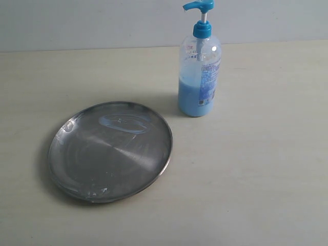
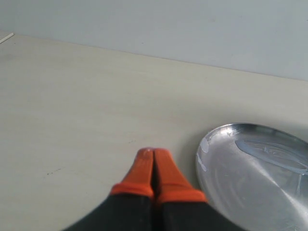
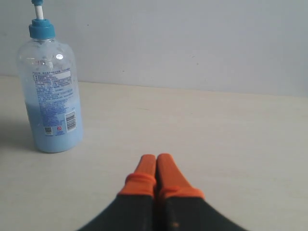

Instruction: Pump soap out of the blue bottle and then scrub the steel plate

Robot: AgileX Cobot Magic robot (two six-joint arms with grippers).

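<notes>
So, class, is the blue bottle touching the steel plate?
Apart. The exterior view shows a strip of bare table between the blue bottle and the steel plate.

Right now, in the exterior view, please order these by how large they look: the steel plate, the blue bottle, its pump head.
1. steel plate
2. blue bottle
3. pump head
The bottle stands farther back, so it may look somewhat smaller than it is.

The blue bottle (image 1: 200, 72) stands on the table (image 1: 256, 169), behind and right of the steel plate (image 1: 110, 151).

The closed tool (image 2: 153, 155) hovers beside the steel plate (image 2: 226, 178).
</notes>
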